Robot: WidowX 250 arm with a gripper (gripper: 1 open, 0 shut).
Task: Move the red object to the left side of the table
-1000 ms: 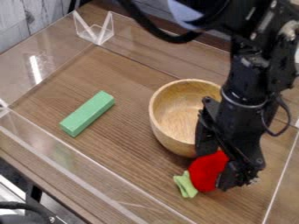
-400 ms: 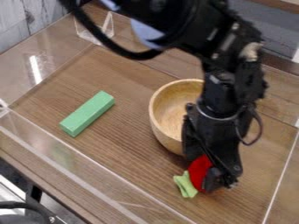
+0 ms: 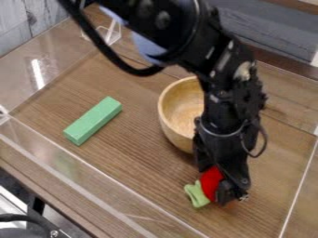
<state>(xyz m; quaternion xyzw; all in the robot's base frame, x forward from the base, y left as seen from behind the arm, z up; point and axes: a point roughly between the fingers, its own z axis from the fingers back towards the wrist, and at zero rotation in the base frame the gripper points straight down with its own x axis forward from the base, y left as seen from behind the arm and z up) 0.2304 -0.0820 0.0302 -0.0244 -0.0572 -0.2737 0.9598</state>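
Since the earlier frame my arm has swung left and dropped lower over the near right of the table [image 3: 137, 163], now covering more of the wooden bowl [image 3: 180, 112]. Bowl sits right of centre; the flat green block [image 3: 93, 120] lies well apart to its left. Gripper [image 3: 218, 186] points straight down, jaws spread wide on either side of the red object [image 3: 211, 178], not visibly clamping it. Red object rests on the tabletop just near of the bowl, green leafy stem [image 3: 195, 196] pointing near-left.
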